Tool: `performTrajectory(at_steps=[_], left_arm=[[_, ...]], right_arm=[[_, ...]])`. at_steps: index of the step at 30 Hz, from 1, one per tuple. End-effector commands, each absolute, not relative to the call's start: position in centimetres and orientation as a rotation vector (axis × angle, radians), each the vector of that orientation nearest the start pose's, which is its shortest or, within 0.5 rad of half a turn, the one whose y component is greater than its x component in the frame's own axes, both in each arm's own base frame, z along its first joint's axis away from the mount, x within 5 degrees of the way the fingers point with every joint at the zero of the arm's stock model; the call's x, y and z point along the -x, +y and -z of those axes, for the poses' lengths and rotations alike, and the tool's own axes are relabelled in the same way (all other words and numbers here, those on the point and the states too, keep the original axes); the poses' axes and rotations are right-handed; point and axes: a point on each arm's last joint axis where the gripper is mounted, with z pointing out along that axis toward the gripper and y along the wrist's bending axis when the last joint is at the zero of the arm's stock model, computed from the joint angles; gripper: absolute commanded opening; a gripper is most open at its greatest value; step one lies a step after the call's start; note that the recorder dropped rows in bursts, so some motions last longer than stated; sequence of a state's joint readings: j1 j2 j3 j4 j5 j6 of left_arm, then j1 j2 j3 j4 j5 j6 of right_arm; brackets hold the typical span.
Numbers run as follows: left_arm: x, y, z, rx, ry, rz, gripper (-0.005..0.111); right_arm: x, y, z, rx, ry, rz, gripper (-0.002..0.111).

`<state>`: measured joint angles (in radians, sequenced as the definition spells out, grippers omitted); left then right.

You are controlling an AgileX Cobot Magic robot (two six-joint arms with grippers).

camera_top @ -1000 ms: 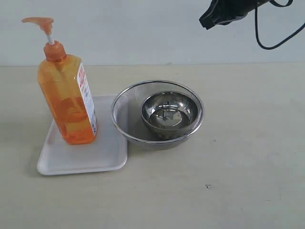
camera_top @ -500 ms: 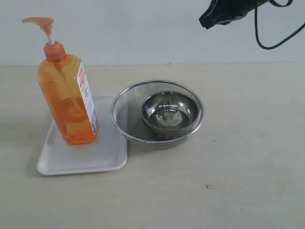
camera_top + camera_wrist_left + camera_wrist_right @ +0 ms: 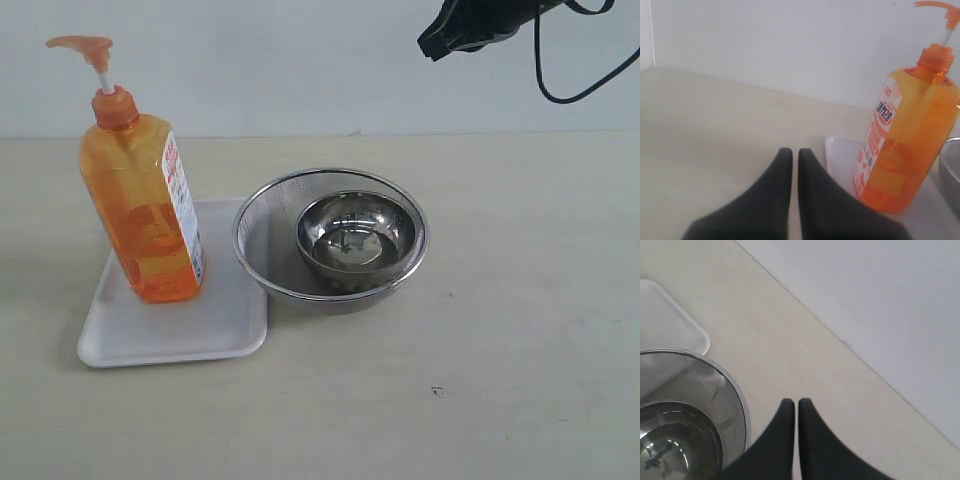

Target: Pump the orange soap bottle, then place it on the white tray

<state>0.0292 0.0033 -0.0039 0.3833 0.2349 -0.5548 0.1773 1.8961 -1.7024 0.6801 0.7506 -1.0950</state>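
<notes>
Already on white tray [image 3: 150, 342], orange soap bottle [image 3: 140, 220]; bowl [image 3: 386, 236] in strainer [image 3: 260, 240]; left gripper [image 3: 791, 152], right gripper [image 3: 791, 403] clenched empty.

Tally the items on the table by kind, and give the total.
Soap bottle: 1
Tray: 1
Mesh strainer: 1
Steel bowl: 1
Total: 4
</notes>
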Motion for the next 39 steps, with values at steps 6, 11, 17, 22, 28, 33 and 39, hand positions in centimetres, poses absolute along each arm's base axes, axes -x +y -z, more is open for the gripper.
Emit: performTrajectory(at_steps=[6,11,17,22,28,33,39], left_arm=[[-5.4,1.1,-18.6,0.296,1.758,0.047,0.005],[-5.4,1.1,-18.6,0.292,1.758,0.043,0.005],[-5.4,1.1,-18.6,0.292,1.757,0.053,0.005],[-5.4,0.8,-18.7,0.195,1.762,0.023,0.005],[-5.5,0.3,-18.8,0.133,1.755,0.049,0.005],[-5.5,0.1,-18.8,0.179,1.76,0.113,0.005],[-5.5,-0.1,-18.7,0.077,1.767,0.071,0.005]], right_arm=[[-42.4,11.2,-32.6,0.998,1.979,-0.289,0.0],[-42.4,11.2,-32.6,0.998,1.979,-0.289,0.0],[-42.4,11.2,-32.6,0.998,1.979,-0.289,0.0],[-42.4,11.2,-32.6,0.998,1.979,-0.289,0.0],[-42.4,11.2,-32.6,0.998,1.979,-0.289,0.0],[-42.4,11.2,-32.6,0.998,1.979,-0.289,0.0],[-42.4,11.2,-32.6,0.998,1.979,-0.289,0.0]])
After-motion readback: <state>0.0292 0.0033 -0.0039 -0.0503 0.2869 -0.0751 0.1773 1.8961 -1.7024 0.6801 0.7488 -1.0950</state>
